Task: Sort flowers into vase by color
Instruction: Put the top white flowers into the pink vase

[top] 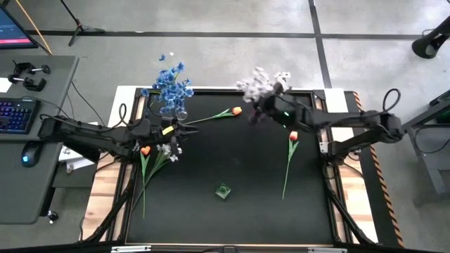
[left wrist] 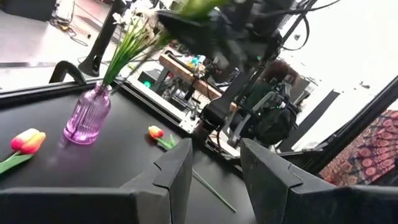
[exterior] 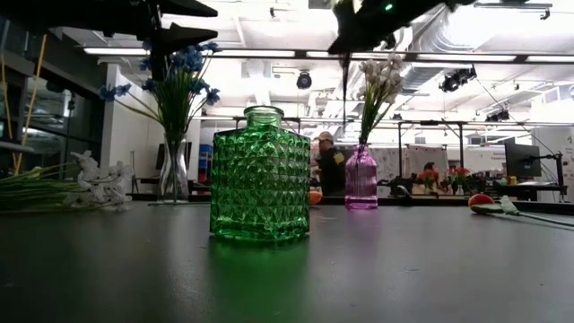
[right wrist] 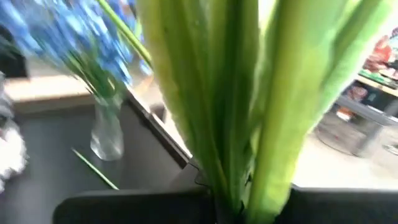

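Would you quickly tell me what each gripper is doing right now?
Left gripper: open, holding nothing, beside the blue flowers' vase.
Right gripper: shut on the white flower stems, above the purple vase.

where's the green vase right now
In the high view the green vase stands empty near the front middle of the black table, apart from both arms, between the loose stems at left and the orange tulip lying to its right.

Grey floor (top: 211, 17) crossed by dark lines; a side desk (top: 28, 140) with keyboard (top: 15, 114); ceiling lights (exterior: 502, 58) over what may be benches behind
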Available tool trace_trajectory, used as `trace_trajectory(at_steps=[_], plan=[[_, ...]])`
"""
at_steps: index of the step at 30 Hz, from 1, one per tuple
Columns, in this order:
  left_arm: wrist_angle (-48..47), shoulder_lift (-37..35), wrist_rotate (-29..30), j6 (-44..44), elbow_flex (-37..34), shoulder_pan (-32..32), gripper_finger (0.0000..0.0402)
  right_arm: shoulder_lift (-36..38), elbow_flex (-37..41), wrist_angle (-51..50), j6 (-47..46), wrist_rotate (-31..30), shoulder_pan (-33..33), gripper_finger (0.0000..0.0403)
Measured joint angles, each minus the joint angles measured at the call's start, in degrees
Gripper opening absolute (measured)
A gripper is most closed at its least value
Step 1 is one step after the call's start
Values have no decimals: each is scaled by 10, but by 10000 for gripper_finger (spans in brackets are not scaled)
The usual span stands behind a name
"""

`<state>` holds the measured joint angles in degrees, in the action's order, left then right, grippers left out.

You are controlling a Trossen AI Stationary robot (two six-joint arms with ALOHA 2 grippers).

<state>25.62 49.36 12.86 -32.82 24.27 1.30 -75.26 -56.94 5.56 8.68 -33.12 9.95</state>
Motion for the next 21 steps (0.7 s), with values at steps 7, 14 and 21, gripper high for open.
trace_trajectory(at_steps=[7,14,21], plan=[[1,0,0,0,0,0,122,-91,-145,-146,24,19,63,0],[0,0,0,-1,0,0,122,-154,-236,-286,-11,23,84,0],[0,0,0,-1,0,0,122,-175,-239,-299,-49,22,84,0]])
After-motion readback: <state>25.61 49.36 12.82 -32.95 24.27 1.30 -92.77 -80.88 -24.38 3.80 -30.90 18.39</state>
